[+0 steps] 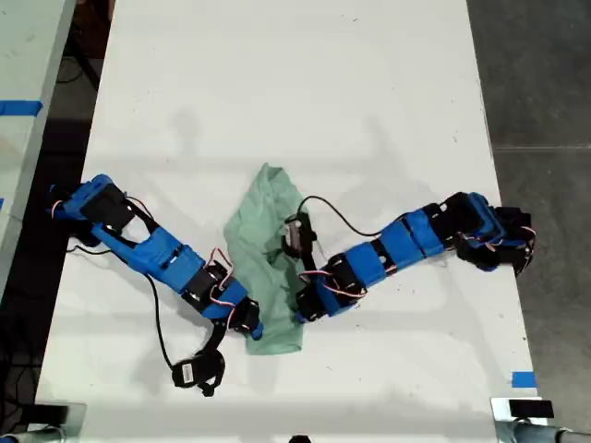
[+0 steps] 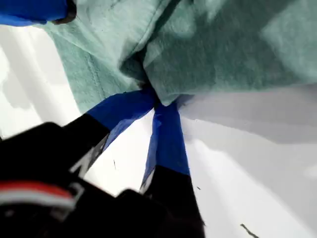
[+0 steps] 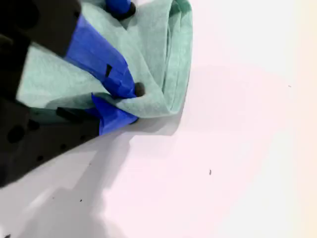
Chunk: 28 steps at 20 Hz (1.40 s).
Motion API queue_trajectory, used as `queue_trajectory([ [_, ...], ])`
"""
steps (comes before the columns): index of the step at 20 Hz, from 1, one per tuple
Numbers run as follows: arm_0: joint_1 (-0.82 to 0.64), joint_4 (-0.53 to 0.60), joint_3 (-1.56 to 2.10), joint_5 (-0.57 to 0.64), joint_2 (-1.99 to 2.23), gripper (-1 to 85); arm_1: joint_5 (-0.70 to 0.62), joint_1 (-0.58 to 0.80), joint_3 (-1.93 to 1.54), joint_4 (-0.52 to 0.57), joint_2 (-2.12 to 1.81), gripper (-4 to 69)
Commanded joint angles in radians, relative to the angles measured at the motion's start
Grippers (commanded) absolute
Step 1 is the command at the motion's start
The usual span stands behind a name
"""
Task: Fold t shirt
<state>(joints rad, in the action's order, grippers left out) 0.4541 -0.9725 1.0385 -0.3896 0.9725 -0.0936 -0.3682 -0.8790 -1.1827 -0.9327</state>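
Near the middle of the white table [image 1: 277, 92] lies the t shirt [image 1: 263, 249], pale mint and bunched into a long crumpled strip. My first gripper [image 2: 154, 101] has its blue jaws pressed together on a fold of the cloth (tips buried in it). My second gripper [image 3: 126, 101] pinches the folded edge too, jaws closed on fabric.

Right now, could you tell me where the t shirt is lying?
The t shirt lies bunched on the white table, slightly toward the exterior view's left of centre and around mid-height, between the two blue arms, with both tools at its lower end.
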Motion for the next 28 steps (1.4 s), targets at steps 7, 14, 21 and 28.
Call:
queue_trajectory([
  [7, 0.017, 0.043, -0.063, 0.003, 0.029, -0.3, 0.029, -0.066, 0.006, -0.018, -0.011, 37.2],
  [14, 0.018, 0.064, -0.075, 0.012, 0.003, -0.3, -0.015, 0.006, 0.014, 0.204, 0.107, 1.3],
  [21, -0.034, -0.115, -0.057, 0.144, 0.305, -0.3, -0.169, -0.035, -0.015, 0.152, -0.350, 1.3],
  [28, -0.578, -0.417, 0.028, 0.244, 0.617, 20.2, -0.252, 0.514, -0.132, 0.044, -0.637, 35.9],
])
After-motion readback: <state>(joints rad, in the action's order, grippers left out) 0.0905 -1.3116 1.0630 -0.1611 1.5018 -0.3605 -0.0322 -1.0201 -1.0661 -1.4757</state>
